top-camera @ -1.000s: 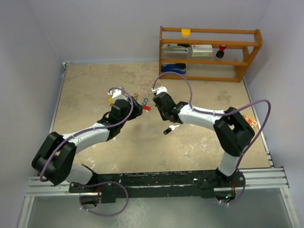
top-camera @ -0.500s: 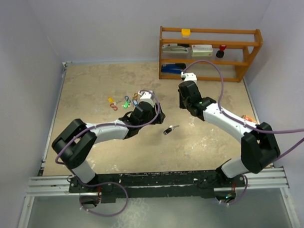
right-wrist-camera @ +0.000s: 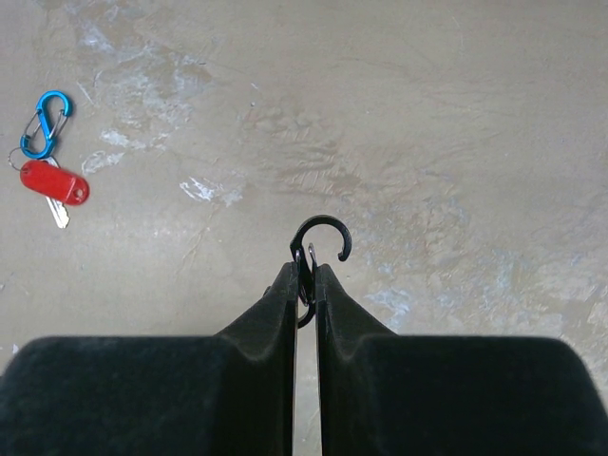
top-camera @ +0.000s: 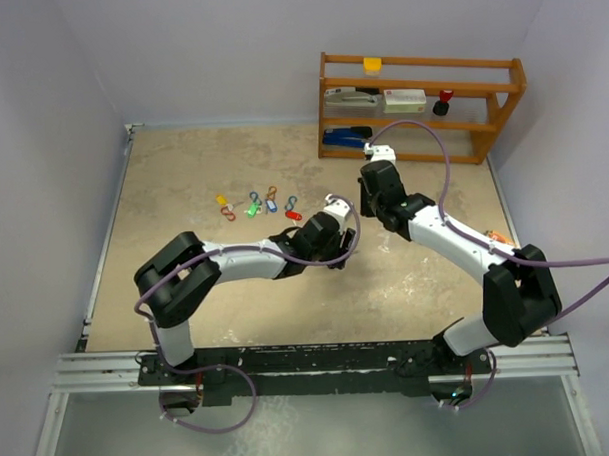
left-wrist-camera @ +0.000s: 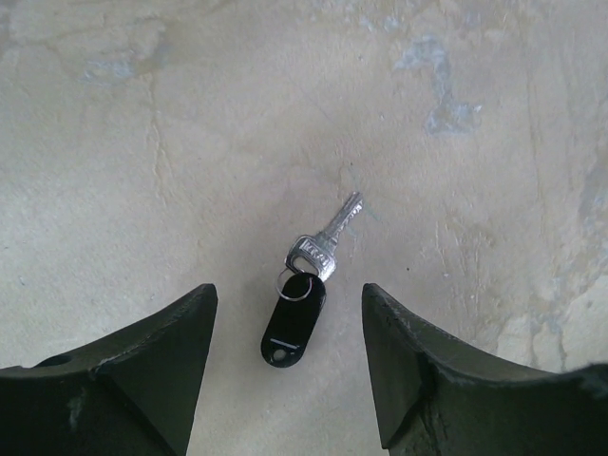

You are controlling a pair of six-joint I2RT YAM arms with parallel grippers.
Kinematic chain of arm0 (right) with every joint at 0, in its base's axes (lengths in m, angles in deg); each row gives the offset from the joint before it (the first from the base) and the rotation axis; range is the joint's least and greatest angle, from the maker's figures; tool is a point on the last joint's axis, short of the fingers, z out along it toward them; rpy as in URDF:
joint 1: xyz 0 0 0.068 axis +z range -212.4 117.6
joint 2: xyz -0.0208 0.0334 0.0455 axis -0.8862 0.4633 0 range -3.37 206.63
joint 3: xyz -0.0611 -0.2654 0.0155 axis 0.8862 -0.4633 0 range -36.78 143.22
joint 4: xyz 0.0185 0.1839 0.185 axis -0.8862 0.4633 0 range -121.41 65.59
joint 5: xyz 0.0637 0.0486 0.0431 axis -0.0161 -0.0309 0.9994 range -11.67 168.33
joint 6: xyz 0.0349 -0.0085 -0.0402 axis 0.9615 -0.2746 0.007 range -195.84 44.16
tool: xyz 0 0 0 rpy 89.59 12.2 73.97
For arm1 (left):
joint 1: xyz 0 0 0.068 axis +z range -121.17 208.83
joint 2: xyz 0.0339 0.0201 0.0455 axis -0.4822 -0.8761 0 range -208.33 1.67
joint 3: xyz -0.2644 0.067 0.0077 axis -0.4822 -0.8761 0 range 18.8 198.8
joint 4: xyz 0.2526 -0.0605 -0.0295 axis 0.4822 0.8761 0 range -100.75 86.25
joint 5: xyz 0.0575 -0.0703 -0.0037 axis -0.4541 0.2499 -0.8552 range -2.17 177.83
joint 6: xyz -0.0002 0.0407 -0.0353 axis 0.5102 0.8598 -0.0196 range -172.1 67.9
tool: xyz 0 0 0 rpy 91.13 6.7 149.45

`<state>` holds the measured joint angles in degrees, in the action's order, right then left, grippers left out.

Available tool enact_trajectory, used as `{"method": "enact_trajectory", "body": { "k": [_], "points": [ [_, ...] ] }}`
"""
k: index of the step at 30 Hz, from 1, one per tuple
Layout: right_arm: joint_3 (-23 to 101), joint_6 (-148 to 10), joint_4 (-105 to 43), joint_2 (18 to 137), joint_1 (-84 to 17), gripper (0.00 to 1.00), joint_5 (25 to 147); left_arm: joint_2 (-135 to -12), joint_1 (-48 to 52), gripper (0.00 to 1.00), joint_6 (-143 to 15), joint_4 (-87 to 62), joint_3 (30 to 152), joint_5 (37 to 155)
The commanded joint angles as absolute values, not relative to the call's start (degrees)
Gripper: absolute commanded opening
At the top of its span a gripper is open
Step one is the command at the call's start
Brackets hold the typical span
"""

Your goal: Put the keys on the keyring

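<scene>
Keyring (right-wrist-camera: 319, 220), black, in tight right pincer (right-wrist-camera: 304, 271); left pincer (left-wrist-camera: 288, 294) wide.

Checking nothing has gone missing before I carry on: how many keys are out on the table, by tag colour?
Yellow-tag key: 1
Green-tag key: 1
Blue-tag key: 1
Red-tag key: 1
Black-fob key: 1
Total: 5
</scene>
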<state>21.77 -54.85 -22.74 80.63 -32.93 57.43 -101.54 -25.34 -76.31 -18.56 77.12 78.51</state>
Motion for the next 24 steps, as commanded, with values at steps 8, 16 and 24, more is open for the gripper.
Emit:
{"method": "enact_trajectory", "body": {
  "k": [8, 16, 24],
  "points": [
    [21.06, -55.01, -24.98, 79.07, -33.31, 0.00, 58.90, -105.61, -29.15, 0.61, -70.06, -11.54, 82.33, 72.71],
    [20.97, -54.92, -25.21, 79.33, -33.36, 0.00, 59.54, -106.62, -29.33, 0.60, -69.36, -10.21, 82.24, 70.98],
    [20.81, -54.92, -25.17, 78.73, -33.39, 0.00, 59.53, -108.38, -29.35, 0.55, -69.74, -10.30, 82.12, 69.91]
  ]
}}
